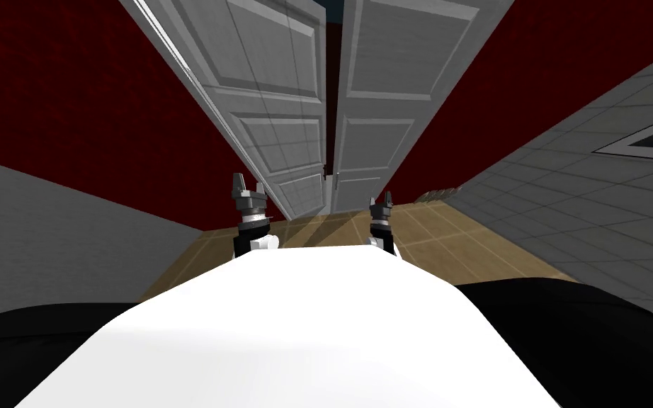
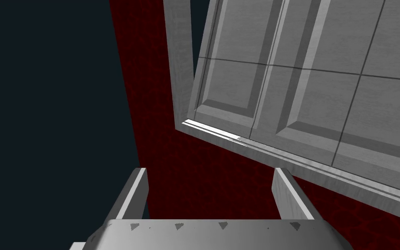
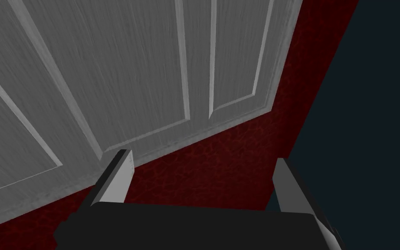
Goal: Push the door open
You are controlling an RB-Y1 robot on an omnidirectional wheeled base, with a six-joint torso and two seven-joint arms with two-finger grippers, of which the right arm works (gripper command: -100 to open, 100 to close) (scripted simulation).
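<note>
A grey panelled double door (image 1: 275, 85) stands in a dark red wall (image 1: 70, 92), top middle. Just below it, the left gripper (image 1: 247, 184) and right gripper (image 1: 382, 200) are both spread wide.

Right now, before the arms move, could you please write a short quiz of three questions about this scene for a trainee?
1. True or false: the fingers of the left gripper are shut.
2. Which colour is the wall around the grey panelled double door? A) dark red B) blue C) yellow
3. How many leaves does this door have?

Key: 1 false, they stand open; 2 A; 3 two.
</note>
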